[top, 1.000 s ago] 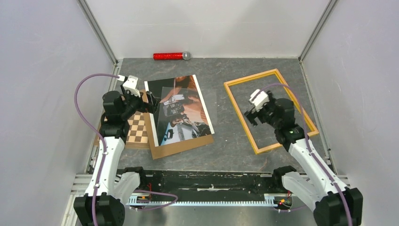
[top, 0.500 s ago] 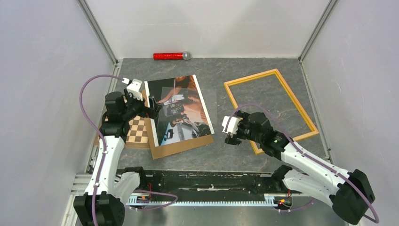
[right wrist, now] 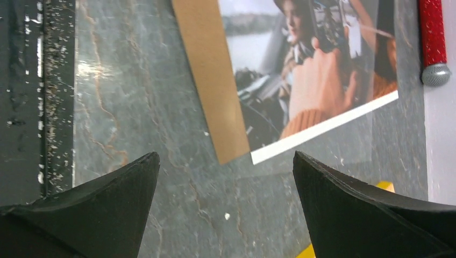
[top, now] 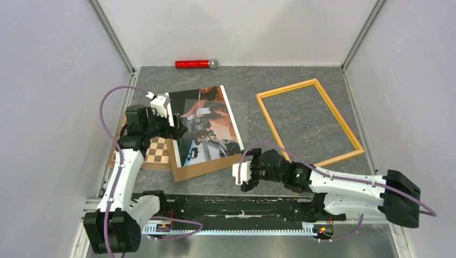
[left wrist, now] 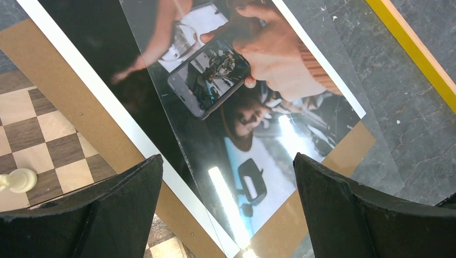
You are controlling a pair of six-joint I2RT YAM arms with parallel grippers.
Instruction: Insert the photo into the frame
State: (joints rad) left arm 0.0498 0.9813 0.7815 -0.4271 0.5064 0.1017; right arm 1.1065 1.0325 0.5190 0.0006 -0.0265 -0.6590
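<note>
The photo (top: 204, 126), a dark print with a white border, lies on a brown backing board (top: 207, 167) at the table's left middle, with a clear sheet (top: 239, 115) over its right part. The yellow-orange frame (top: 286, 88) lies flat at the right with nothing inside it. My left gripper (top: 176, 123) hovers open over the photo's left edge; its wrist view looks down on the photo (left wrist: 215, 80) between the fingers (left wrist: 129, 204). My right gripper (top: 246, 174) hangs open, low over bare table just past the board's near right corner. Its wrist view holds the photo (right wrist: 322, 70) and the board (right wrist: 212, 80).
A brown-and-cream chessboard (top: 156, 150) sticks out from under the board's left side, with a white chess piece (left wrist: 19, 180) on it. A red cylinder with a silver end (top: 196, 64) lies by the back wall. Walls close in left, right and back.
My right arm has swung off the frame, down and left to the near edge by the board's corner. My left gripper has sunk a little lower over the photo's edge.
</note>
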